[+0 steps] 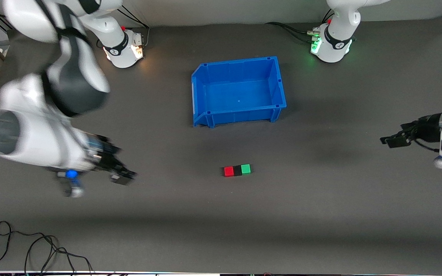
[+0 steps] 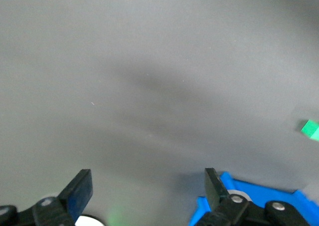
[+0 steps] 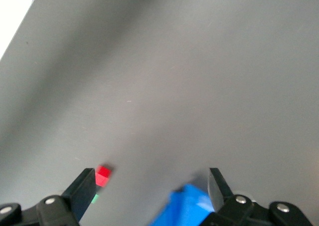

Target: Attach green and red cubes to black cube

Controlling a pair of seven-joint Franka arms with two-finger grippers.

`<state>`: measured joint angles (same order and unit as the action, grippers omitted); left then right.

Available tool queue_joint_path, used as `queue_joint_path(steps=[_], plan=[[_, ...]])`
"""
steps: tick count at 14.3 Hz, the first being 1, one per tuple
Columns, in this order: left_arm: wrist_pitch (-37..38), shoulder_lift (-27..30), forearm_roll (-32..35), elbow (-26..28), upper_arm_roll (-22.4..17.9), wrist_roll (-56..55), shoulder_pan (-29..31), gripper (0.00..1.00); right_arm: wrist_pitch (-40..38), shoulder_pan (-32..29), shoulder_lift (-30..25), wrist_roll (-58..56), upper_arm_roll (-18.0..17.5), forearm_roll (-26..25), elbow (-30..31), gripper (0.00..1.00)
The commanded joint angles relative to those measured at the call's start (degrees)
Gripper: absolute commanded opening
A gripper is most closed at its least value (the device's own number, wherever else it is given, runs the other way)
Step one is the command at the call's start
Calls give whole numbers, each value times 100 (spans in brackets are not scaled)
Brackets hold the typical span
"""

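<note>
On the dark bench (image 1: pixel 320 214) we see, largest first, a blue bin (image 1: pixel 238 92) standing empty near the middle, toward the arms' bases. Nearer to the front camera than the bin, at its six o'clock, three tiny cubes sit in a touching row: the red cube (image 1: pixel 228 171), the black cube (image 1: pixel 238 170) between, and the green cube (image 1: pixel 246 169).

Both arms hang clear of the row. Our right hand (image 1: pixel 123 177) hovers over bare bench at the row's nine o'clock, fingers spread wide and holding nothing. Our left hand (image 1: pixel 393 140) waits at about two o'clock, well apart, fingers spread and holding nothing too.

We judge the cubes light, rigid and smooth, easily nudged apart. If gripped, each is best pinched across two flat, free side faces.
</note>
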<state>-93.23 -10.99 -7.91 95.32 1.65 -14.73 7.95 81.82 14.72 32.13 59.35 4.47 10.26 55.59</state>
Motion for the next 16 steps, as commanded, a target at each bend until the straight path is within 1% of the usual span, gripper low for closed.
queue_joint_path(steps=[1, 3, 4, 7, 8, 9, 11, 12, 14, 16], plan=[[25, 474, 596, 83, 63, 1127, -92, 100, -472, -696, -566, -1719, -51, -68, 312, 99], [7, 685, 677, 109, 72, 1682, -101, 100, -745, -1127, -804, -2827, -8, -111, 338, 99], [50, 782, 685, 118, 72, 1727, -101, 100, -833, -1243, -935, -3337, 71, -181, 452, 99], [156, 1072, 685, 127, 72, 1728, -118, 100, -799, -1261, -1392, -5208, 405, -813, 961, 99], [139, 1134, 685, 127, 81, 1728, -127, 100, -782, -1270, -1437, -5588, 536, -841, 1023, 99], [112, 1135, 685, 84, 133, 1719, -162, 100, -747, -1261, -1438, -5679, 651, -824, 1041, 99], [138, 1126, 685, -57, 291, 1649, -197, 100, -572, -1209, -1507, -5671, 678, -841, 1330, 99], [165, 1108, 685, -136, 396, 1623, -189, 100, -362, -1191, -1725, -5671, 669, -841, 1636, 99], [174, 1082, 677, -242, 441, 1605, -215, 100, 261, -1182, -2243, -5671, 661, -850, 2531, 99], [165, 1056, 677, -286, 467, 1605, -303, 100, 650, -1078, -2570, -5680, 660, -867, 3087, 99]])
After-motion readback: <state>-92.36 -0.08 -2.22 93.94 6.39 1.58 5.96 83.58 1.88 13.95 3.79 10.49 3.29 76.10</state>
